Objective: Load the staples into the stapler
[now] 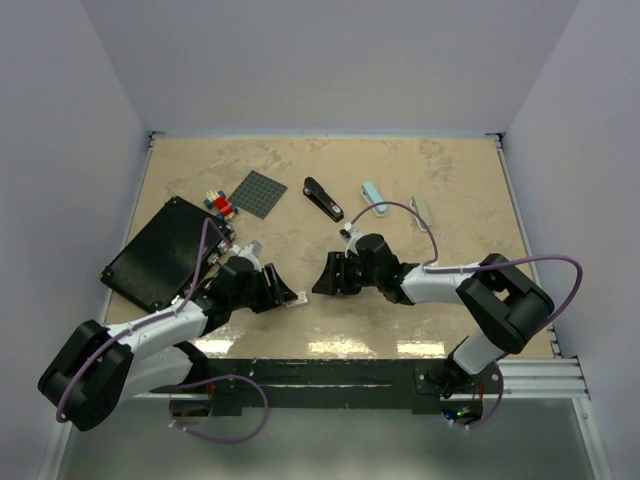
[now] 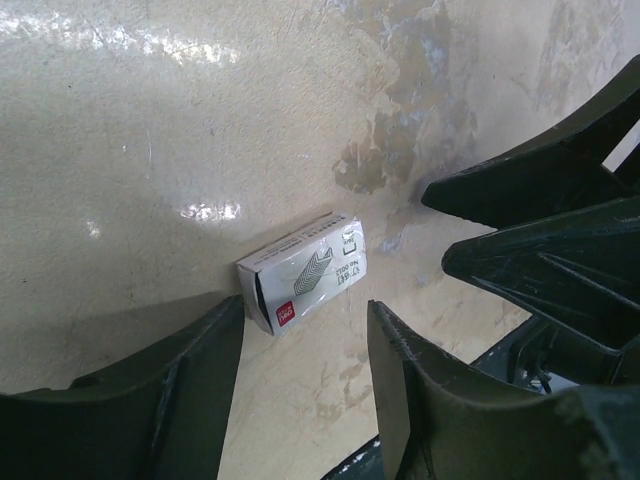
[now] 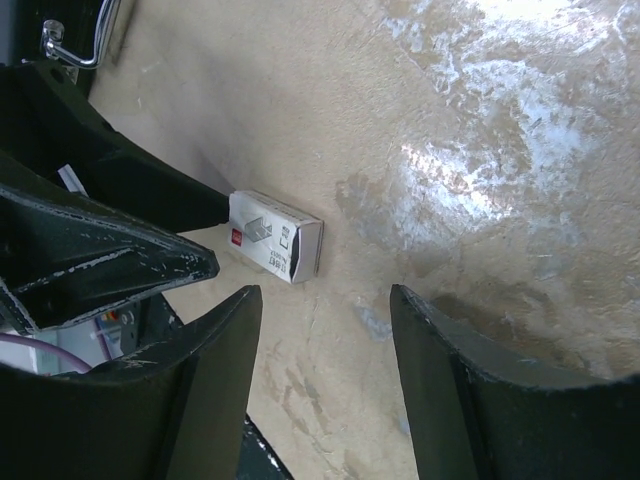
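Observation:
A little white staple box (image 2: 305, 270) lies flat on the table between both grippers; it also shows in the top view (image 1: 298, 298) and the right wrist view (image 3: 275, 235). Its end flap gapes dark, and the staples themselves do not show. My left gripper (image 2: 305, 345) is open, its fingertips just short of the box on either side; in the top view it (image 1: 283, 290) points right. My right gripper (image 3: 325, 320) is open and empty, facing the box from the other side (image 1: 322, 275). The black stapler (image 1: 322, 198) lies shut further back, mid-table.
A black flat case (image 1: 160, 250) lies at the left. A dark grey baseplate (image 1: 258, 192) and small coloured bricks (image 1: 218, 205) sit behind it. A pale blue oblong object (image 1: 373, 197) and a grey-green one (image 1: 423, 208) lie right of the stapler.

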Tool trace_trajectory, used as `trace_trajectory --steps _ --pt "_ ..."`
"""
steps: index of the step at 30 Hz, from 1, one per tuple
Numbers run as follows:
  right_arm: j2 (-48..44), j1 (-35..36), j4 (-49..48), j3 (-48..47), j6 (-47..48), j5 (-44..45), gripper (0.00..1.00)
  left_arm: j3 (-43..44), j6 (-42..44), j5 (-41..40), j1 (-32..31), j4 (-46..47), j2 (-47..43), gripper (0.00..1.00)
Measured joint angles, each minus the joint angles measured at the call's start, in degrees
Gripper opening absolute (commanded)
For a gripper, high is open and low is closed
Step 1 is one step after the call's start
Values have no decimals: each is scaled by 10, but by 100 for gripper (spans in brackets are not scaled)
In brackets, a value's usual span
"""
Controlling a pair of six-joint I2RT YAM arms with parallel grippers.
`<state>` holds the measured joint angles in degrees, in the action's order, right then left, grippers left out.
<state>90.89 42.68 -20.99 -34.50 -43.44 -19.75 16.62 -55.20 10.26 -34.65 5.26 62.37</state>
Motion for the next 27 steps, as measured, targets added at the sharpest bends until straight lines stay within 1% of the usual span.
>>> trace_trajectory --steps 5,14,16,23,27 --pt "6 0 -12 2 -3 -9 57 -5 -13 0 -4 12 9 51" --pt "29 0 -24 4 -6 -20 56 -11 -24 0 -7 21 19 39" --pt "31 0 -28 4 -7 -24 56 -12 -26 0 -7 24 21 38" --pt "40 0 -40 4 -10 -34 55 -13 -27 -1 -7 30 33 27" --pt "48 0 -51 4 -14 -41 53 -13 -27 -2 -7 33 39 24"
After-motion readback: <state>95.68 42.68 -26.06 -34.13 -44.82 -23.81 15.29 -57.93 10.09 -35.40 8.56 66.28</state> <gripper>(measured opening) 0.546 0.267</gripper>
